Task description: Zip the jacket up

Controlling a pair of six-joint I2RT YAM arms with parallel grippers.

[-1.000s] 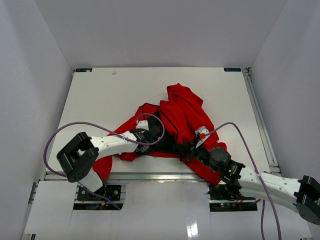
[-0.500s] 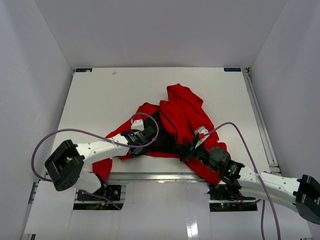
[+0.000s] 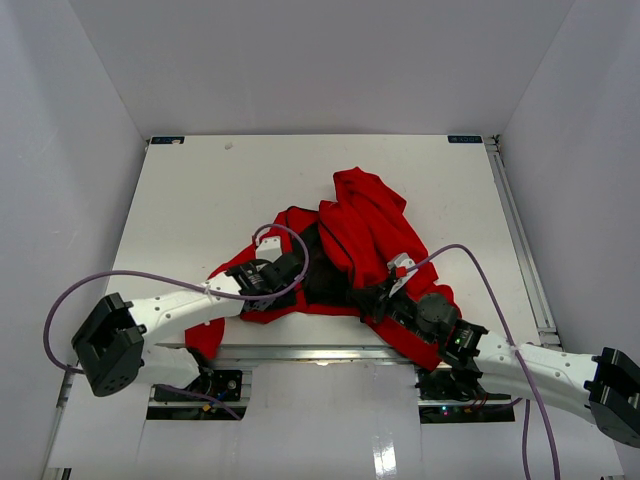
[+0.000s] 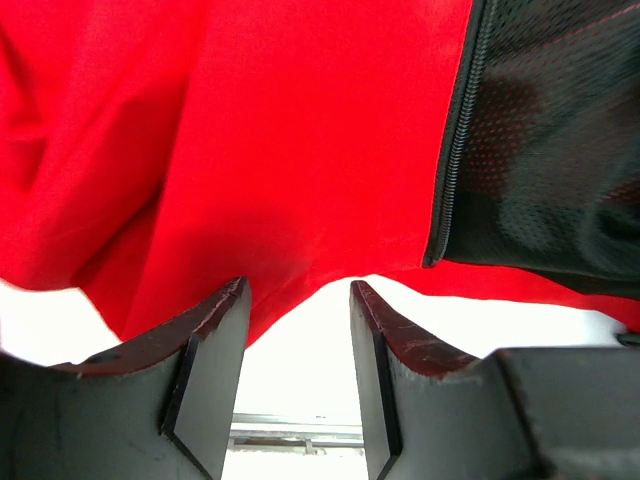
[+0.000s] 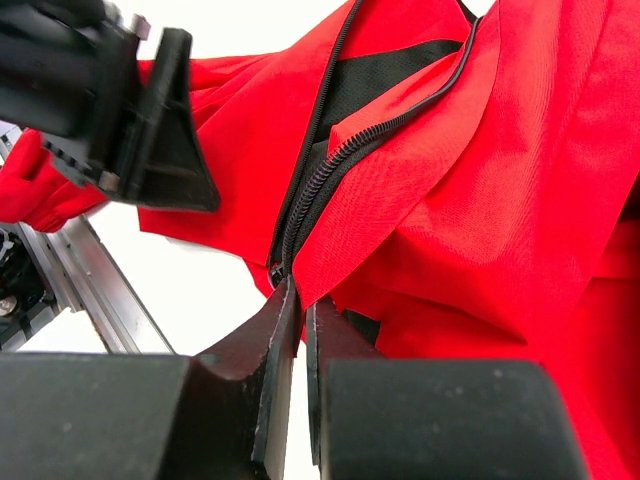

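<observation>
left gripper (image 4: 297, 300) newly open, off jacket (image 4: 250, 150)

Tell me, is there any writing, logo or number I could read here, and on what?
No text is readable.
The bright red fabric jacket shows no label or logo.
The small teal tags at the white table's far corners are too small to read.

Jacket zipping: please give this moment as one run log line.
left gripper: open, at jacket hem | right gripper: shut on zipper bottom end | jacket: front open, unzipped
</observation>
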